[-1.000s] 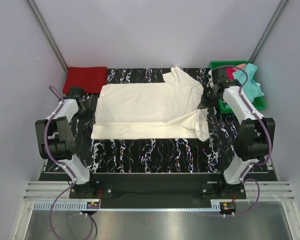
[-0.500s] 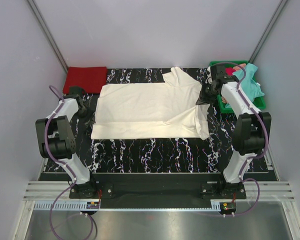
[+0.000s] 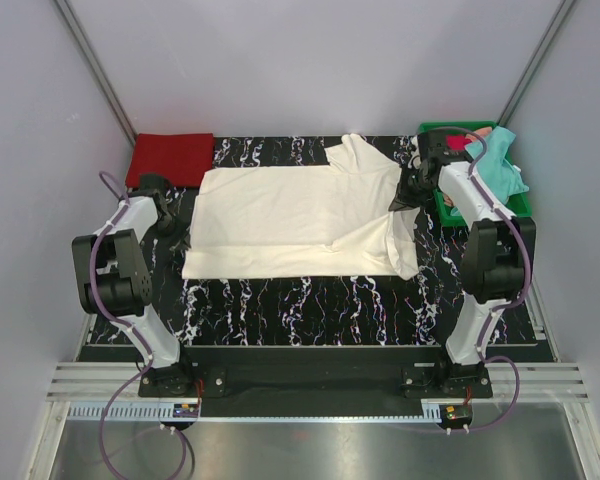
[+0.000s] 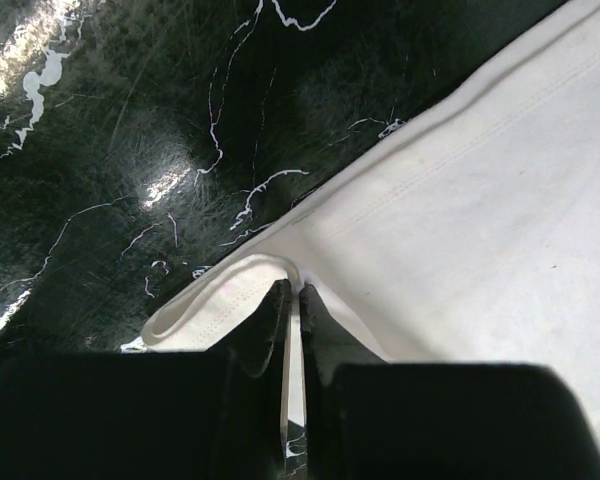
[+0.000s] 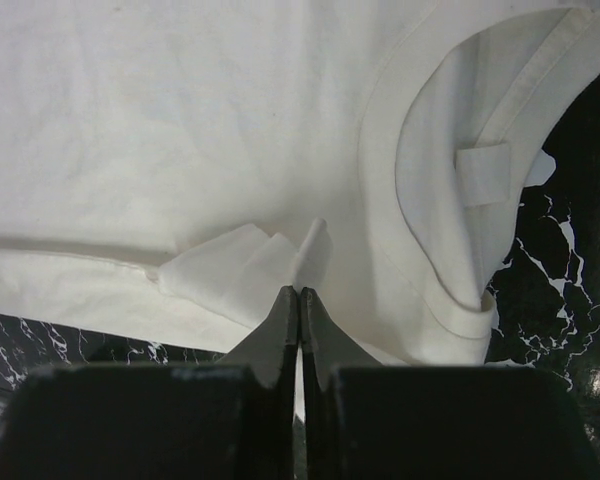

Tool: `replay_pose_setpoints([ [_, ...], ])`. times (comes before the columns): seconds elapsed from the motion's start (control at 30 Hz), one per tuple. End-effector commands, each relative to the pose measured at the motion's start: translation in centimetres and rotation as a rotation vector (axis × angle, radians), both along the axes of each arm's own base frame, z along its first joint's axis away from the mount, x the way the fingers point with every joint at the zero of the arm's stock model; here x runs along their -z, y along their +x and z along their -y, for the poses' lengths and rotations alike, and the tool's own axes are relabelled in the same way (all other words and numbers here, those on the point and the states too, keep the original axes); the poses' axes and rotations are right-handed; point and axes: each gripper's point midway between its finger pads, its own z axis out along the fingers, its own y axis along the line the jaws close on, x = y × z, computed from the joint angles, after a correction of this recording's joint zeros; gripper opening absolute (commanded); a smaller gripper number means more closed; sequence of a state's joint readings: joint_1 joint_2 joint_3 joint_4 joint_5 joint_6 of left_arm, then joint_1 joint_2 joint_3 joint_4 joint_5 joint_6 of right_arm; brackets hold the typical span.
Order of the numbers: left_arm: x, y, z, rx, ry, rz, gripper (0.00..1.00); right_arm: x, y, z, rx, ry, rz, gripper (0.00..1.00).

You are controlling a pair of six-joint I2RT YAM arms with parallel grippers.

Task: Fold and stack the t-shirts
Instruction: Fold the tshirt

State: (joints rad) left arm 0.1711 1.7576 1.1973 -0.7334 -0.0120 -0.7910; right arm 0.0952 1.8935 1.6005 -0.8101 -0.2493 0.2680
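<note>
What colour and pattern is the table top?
The table top is glossy black with white marble veins, clearest in the left wrist view.

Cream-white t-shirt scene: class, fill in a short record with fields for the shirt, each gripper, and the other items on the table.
Shirt: cream-white t-shirt, spread mostly flat on the black marbled table
Left gripper: shut, pinching the shirt's hem corner
Right gripper: shut, pinching a fold of cloth near the collar
Far-left corner: folded red t-shirt
Far right: green tray, teal t-shirt draped over it
</note>
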Motion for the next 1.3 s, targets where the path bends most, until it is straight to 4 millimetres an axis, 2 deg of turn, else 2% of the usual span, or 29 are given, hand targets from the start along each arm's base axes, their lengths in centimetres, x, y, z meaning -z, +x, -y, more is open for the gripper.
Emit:
replay_pose_setpoints([
  [0.0, -1.2, 1.9, -1.3, -0.031, 0.062, 0.050, 0.03, -0.9, 1.6, 0.0, 0.011, 0.017, 0.038, 0.02],
  [0.07, -1.6, 1.9, -1.5, -0.039, 0.073, 0.054, 0.13, -0.6, 2.2, 0.0, 0.022, 0.021, 0.036, 0.04],
  [0.1, -1.7, 1.8, -1.9, -0.044, 0.092, 0.048, 0.31, -0.5, 2.5, -0.1, 0.024, 0.024, 0.042, 0.06],
  [0.13, -2.3, 1.7, -2.0, -0.041, 0.103, 0.055, 0.40, -0.2, 3.0, -0.3, 0.038, 0.033, 0.036, 0.09],
  [0.2, -3.2, 1.3, -2.3, -0.030, 0.132, 0.066, 0.53, 0.0, 3.3, -0.2, 0.058, 0.034, 0.013, 0.23],
  [0.23, -3.8, 1.2, -2.2, -0.021, 0.142, 0.078, 0.67, -0.5, 4.2, -0.3, 0.078, 0.037, 0.015, 0.28],
  [0.3, -5.7, 0.5, -1.9, 0.010, 0.164, 0.115, 0.75, -0.9, 3.4, 0.4, 0.105, 0.003, -0.031, 0.47],
  [0.33, -7.1, 0.4, -1.4, 0.032, 0.171, 0.152, 0.78, -2.0, 3.2, 0.6, 0.120, 0.002, -0.022, 0.53],
  [0.37, -7.5, -0.2, -1.2, 0.047, 0.173, 0.149, 0.78, -2.5, 2.5, 0.8, 0.134, -0.006, -0.027, 0.60],
  [0.4, -8.0, -0.5, -0.3, 0.081, 0.169, 0.164, 0.78, -4.9, 1.6, 1.4, 0.153, -0.005, 0.015, 0.63],
  [0.43, -8.6, -1.1, 0.8, 0.118, 0.149, 0.195, 0.73, -4.4, -1.0, 2.2, 0.201, 0.010, -0.015, 0.66],
  [0.5, -8.6, -2.0, 1.9, 0.170, 0.129, 0.231, 0.65, -4.8, -2.6, 3.1, 0.253, 0.046, 0.001, 0.69],
  [0.53, -7.9, -2.4, 3.3, 0.212, 0.093, 0.244, 0.62, -4.5, -4.8, 3.5, 0.292, 0.075, -0.021, 0.69],
  [0.57, -7.4, -2.6, 3.7, 0.228, 0.075, 0.247, 0.59, -4.1, -5.6, 4.6, 0.343, 0.087, -0.032, 0.69],
  [0.6, -6.9, -2.8, 4.4, 0.249, 0.044, 0.252, 0.52, -3.9, -6.1, 4.7, 0.365, 0.118, -0.024, 0.68],
  [0.63, -5.8, -3.3, 5.6, 0.278, -0.022, 0.241, 0.48, -2.6, -8.1, 5.3, 0.435, 0.152, -0.065, 0.65],
  [0.7, -5.2, -3.3, 6.6, 0.303, -0.075, 0.245, 0.37, -1.8, -9.1, 5.2, 0.500, 0.235, -0.072, 0.60],
  [0.73, -4.6, -3.4, 6.9, 0.310, -0.094, 0.231, 0.35, -0.5, -10.8, 5.6, 0.592, 0.279, -0.115, 0.54],
  [0.8, -4.1, -3.5, 7.1, 0.321, -0.111, 0.216, 0.29, 0.4, -11.6, 5.5, 0.658, 0.359, -0.126, 0.47],
  [0.83, -3.9, -3.4, 7.2, 0.326, -0.115, 0.210, 0.28, 1.6, -13.0, 5.1, 0.713, 0.398, -0.178, 0.44],
  [0.9, -3.6, -3.5, 7.1, 0.334, -0.114, 0.198, 0.26, 2.5, -13.3, 4.8, 0.752, 0.472, -0.201, 0.38],
  [0.93, -3.4, -3.5, 7.0, 0.331, -0.116, 0.188, 0.24, 4.2, -14.5, 4.4, 0.813, 0.510, -0.261, 0.36],
  [0.97, -3.2, -3.4, 7.0, 0.334, -0.120, 0.185, 0.23, 4.8, -14.6, 4.4, 0.846, 0.539, -0.272, 0.34],
  [1.0, -3.1, -3.4, 7.0, 0.336, -0.126, 0.179, 0.23, 4.8, -13.7, 4.4, 0.854, 0.589, -0.234, 0.34],
  [1.03, -2.9, -3.3, 7.0, 0.337, -0.130, 0.169, 0.22, 6.0, -14.4, 3.9, 0.906, 0.635, -0.279, 0.35],
  [1.1, -2.8, -3.3, 7.0, 0.346, -0.137, 0.160, 0.21, 6.4, -14.1, 3.6, 0.922, 0.679, -0.276, 0.36],
  [1.17, -2.9, -3.0, 6.9, 0.351, -0.132, 0.161, 0.20, 6.8, -14.6, 4.0, 0.928, 0.630, -0.284, 0.36],
  [1.2, -2.8, -3.1, 6.9, 0.349, -0.131, 0.154, 0.19, 7.6, -15.5, 4.4, 0.950, 0.577, -0.311, 0.34],
  [1.27, -2.2, -3.4, 6.7, 0.338, -0.125, 0.130, 0.17, 7.7, -15.9, 4.7, 0.940, 0.535, -0.304, 0.22],
])
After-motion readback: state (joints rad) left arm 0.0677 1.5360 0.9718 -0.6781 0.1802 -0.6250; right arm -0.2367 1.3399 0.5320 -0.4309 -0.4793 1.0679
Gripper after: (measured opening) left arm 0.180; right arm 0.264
